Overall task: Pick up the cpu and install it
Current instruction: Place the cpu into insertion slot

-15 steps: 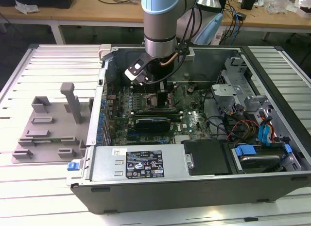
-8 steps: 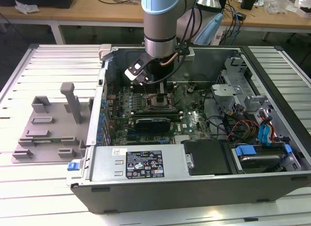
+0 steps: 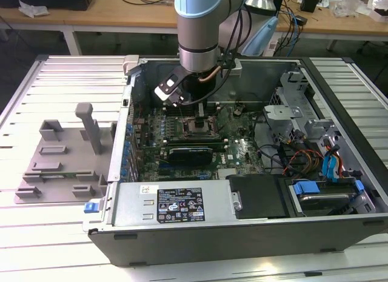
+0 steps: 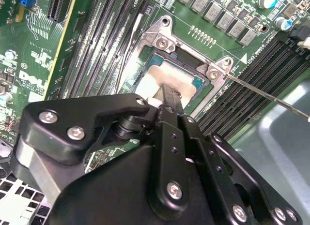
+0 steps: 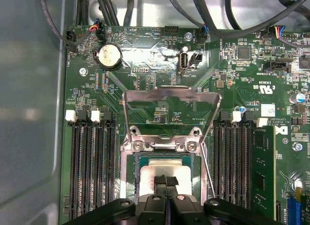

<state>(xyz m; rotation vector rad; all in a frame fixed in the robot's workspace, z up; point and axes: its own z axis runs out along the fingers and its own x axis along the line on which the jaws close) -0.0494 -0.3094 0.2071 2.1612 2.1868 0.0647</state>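
The cpu (image 5: 162, 168) is seen lying flat within the socket (image 5: 129, 172), with the gripper (image 5: 165, 181) pressed together at its top. It is judged light, stiff and fragile (edges are best gripped).

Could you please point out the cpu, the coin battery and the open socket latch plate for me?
cpu (image 5: 185, 175), first wrist view, its silver top.
coin battery (image 5: 109, 55), first wrist view, its round face.
socket latch plate (image 5: 169, 92), first wrist view, its crossbar.
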